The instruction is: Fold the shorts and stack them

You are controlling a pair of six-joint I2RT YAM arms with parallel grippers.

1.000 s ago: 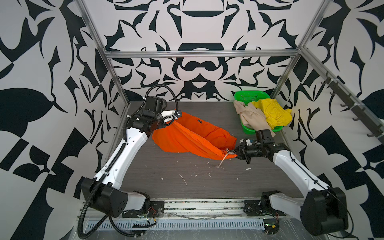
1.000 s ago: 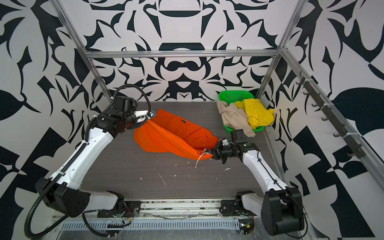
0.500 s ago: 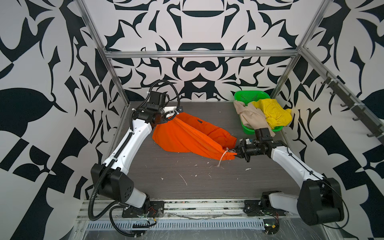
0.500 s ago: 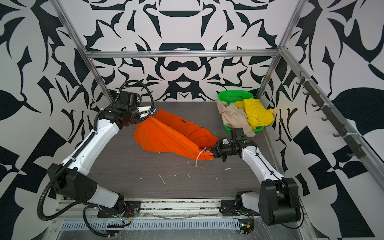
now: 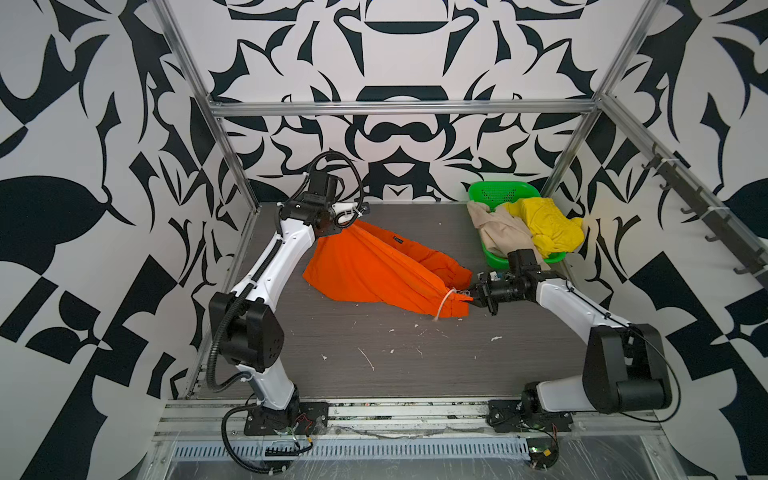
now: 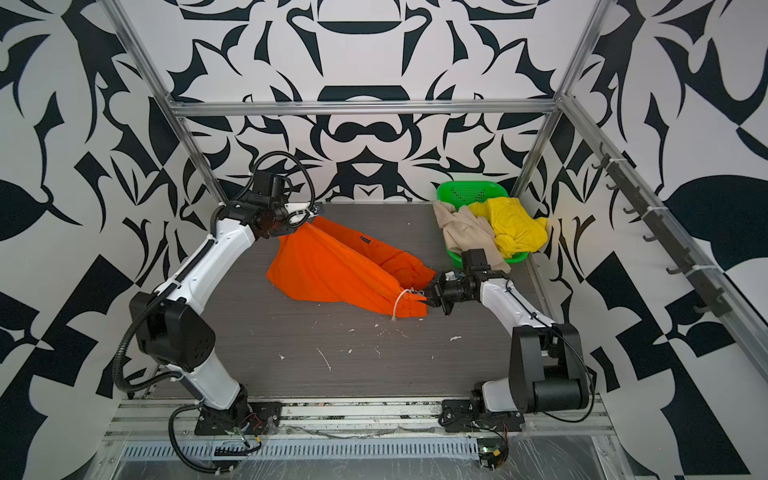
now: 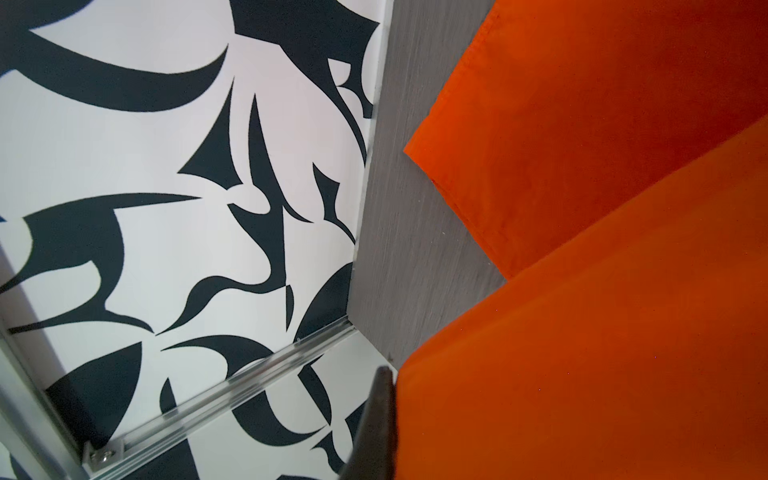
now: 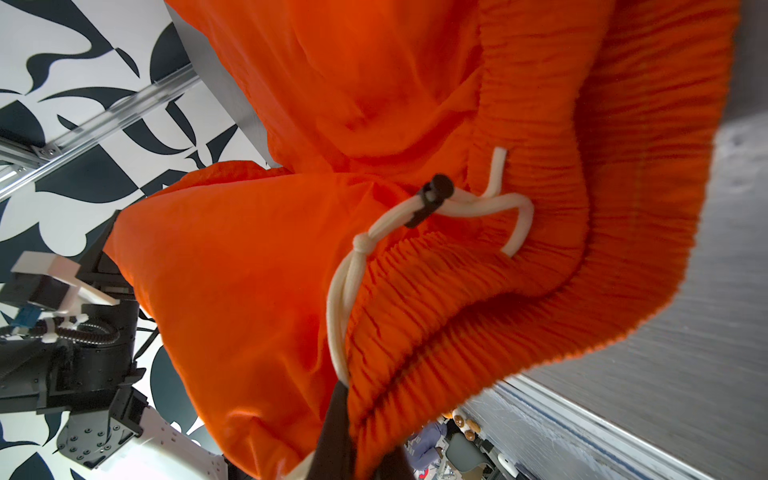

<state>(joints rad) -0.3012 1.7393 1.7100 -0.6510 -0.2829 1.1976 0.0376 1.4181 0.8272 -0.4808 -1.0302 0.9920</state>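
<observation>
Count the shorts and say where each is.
3. Orange shorts stretched between the left gripper and right gripper; beige shorts and yellow shorts heaped in the green basket. Others may be hidden underneath.

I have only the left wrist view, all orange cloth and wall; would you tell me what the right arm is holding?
Observer: The right jaws are shut on the waistband of the orange shorts, beside the white drawstring.
Operator: Thank you. Is the cloth lifted clear?
Observer: No; it sags from the higher left jaws down to the right, and its lower edge seems to rest on the table.
Operator: And where are the other shorts?
Observer: The beige shorts and yellow shorts lie heaped in the green basket at the back right.
</observation>
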